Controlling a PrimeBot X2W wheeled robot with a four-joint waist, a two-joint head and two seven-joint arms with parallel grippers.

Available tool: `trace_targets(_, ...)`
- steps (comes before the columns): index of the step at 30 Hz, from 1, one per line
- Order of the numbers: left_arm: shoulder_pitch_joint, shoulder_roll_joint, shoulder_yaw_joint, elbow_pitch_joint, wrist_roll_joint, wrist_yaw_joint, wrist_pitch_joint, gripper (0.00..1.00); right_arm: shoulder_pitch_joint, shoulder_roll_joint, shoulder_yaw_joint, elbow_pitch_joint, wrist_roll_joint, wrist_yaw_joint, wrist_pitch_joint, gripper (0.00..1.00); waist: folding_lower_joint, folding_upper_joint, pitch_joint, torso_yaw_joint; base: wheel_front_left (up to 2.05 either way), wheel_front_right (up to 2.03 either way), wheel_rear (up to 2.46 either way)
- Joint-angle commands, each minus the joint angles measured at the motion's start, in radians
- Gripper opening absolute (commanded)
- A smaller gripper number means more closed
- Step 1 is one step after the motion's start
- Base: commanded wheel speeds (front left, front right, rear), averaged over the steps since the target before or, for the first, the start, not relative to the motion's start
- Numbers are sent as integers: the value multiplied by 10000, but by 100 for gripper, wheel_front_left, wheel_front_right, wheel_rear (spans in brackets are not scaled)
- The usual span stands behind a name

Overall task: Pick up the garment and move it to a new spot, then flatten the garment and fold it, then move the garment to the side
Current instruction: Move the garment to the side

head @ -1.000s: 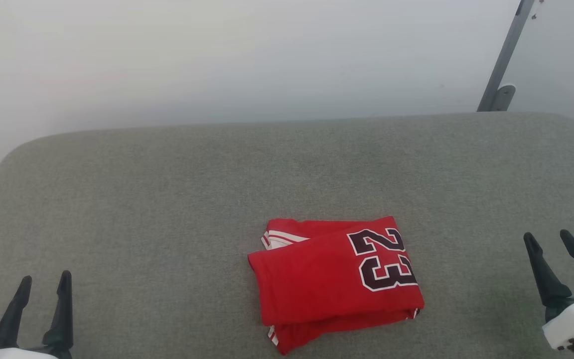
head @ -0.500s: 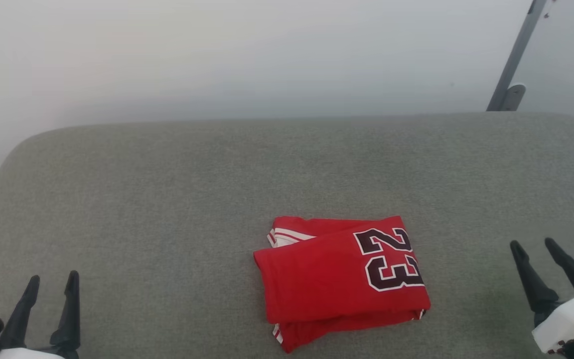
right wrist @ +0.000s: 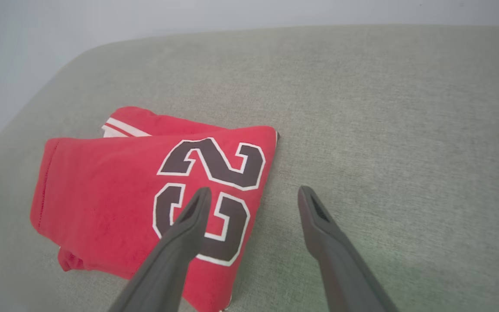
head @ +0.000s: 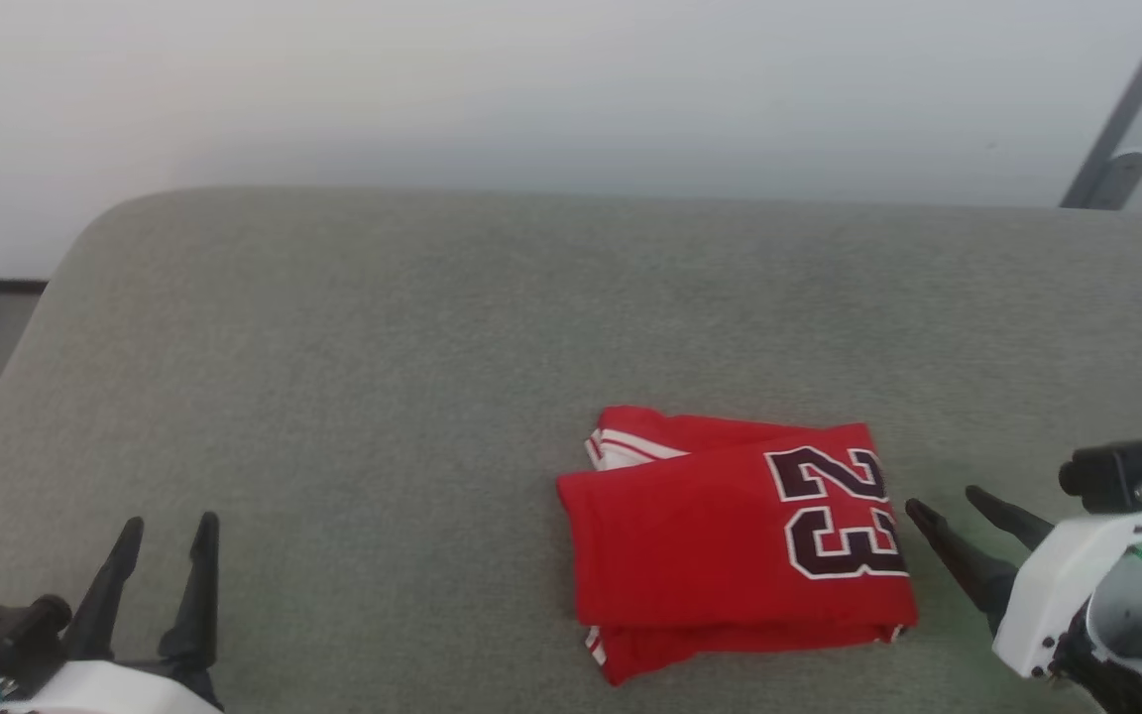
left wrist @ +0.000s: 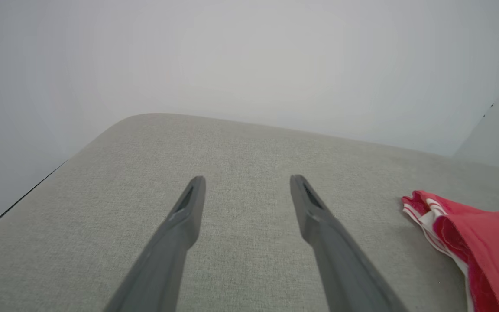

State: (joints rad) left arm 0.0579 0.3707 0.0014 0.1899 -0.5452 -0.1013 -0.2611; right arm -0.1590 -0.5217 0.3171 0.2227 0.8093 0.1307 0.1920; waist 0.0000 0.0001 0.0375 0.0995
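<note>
Two claws gape wide & empty: left gripper (head: 170, 521) well apart from folded garment (head: 710, 535), right gripper (head: 943, 499) just beside it.

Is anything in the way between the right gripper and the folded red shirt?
Nothing visible. The right gripper, jaws open, is right beside the number-23 edge of the red shirt, with only bare grey cushion around them.

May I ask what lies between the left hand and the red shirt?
Bare grey cushion separates left hand and shirt, in the head view.
</note>
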Motion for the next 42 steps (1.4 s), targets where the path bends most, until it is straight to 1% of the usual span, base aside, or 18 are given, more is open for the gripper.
trace_targets(1,-218,-55,-94,49,80,-37,-30,100,-287,-102,121,46,140,-3,496,100,0,-1,273,317,0,0,0)
trace_targets(8,-693,-289,-441,276,90,-116,-37,100,-964,-300,380,464,124,-1,2355,100,0,-1,839,966,0,0,0)
trace_targets(11,-882,-429,-575,391,91,-169,-39,100,-1163,-257,394,785,58,-1,3260,100,0,-1,1129,1221,0,0,0)
trace_targets(12,-882,-429,-575,391,91,-169,-39,100,-1163,-257,394,785,58,-1,3260,100,0,-1,1129,1221,0,0,0)
trace_targets(13,-948,-467,-618,425,126,-167,-40,100,-1255,-219,411,857,20,-1,3517,100,0,-1,1215,1288,0,0,0)
trace_targets(18,-1266,-650,-735,555,225,-217,-42,100,-1441,263,349,1489,-68,-4,4760,100,0,-1,1611,1562,0,0,0)
trace_targets(24,-1504,-801,-763,703,327,-269,-43,100,-1479,889,145,2002,-292,-9,5674,100,0,-1,1761,1648,0,0,0)
trace_targets(25,-1509,-816,-736,708,333,-273,-43,100,-1482,942,97,1990,-339,-9,5777,56,0,-1,1760,1637,0,0,0)
trace_targets(26,-1499,-821,-716,719,344,-274,-43,100,-1492,957,63,1936,-360,-9,5883,24,0,-1,1758,1619,0,0,0)
trace_targets(27,-1492,-816,-705,733,350,-280,-44,100,-1505,950,17,1867,-383,-4,5967,0,0,-1,1755,1592,0,0,0)
trace_targets(36,-1740,-737,-716,678,380,-292,-44,100,-1971,535,-852,992,-811,-14,6219,0,0,-1,1745,1121,0,0,0)
trace_targets(40,-1980,-619,-895,650,422,-296,-44,100,-2203,349,-1209,721,-938,-11,6327,0,0,-1,1789,797,0,0,0)
trace_targets(42,-2162,-518,-1039,601,342,-290,-43,100,-2397,196,-1486,582,-1037,-9,6378,0,0,-1,1860,513,0,0,0)
